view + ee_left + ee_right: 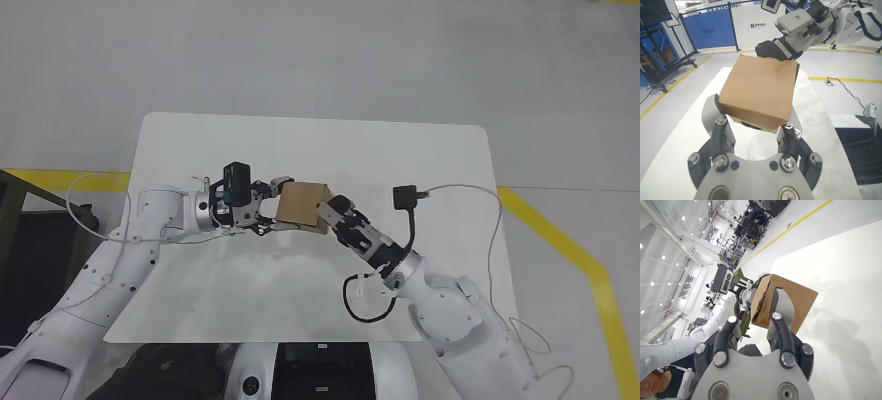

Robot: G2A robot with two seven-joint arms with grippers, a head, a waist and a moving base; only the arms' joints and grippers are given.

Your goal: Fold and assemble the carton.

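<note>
Carton looks lifted over the middle of the table; left gripper is clamped across its 9 o'clock end, one jaw on each side; right gripper sits against the 4 o'clock end by the ragged flaps, can't tell if it's pinching anything. My take: hold the left clamp square; press flaps in slowly so the walls don't buckle.

The middle of the worktop is blocked by the carton, which is gripped from one side by the left pincer and has the right pincer at the other. Room to pass is left over the far half (the side away from the arms). A small black box and its cable belong to the right arm.
</note>
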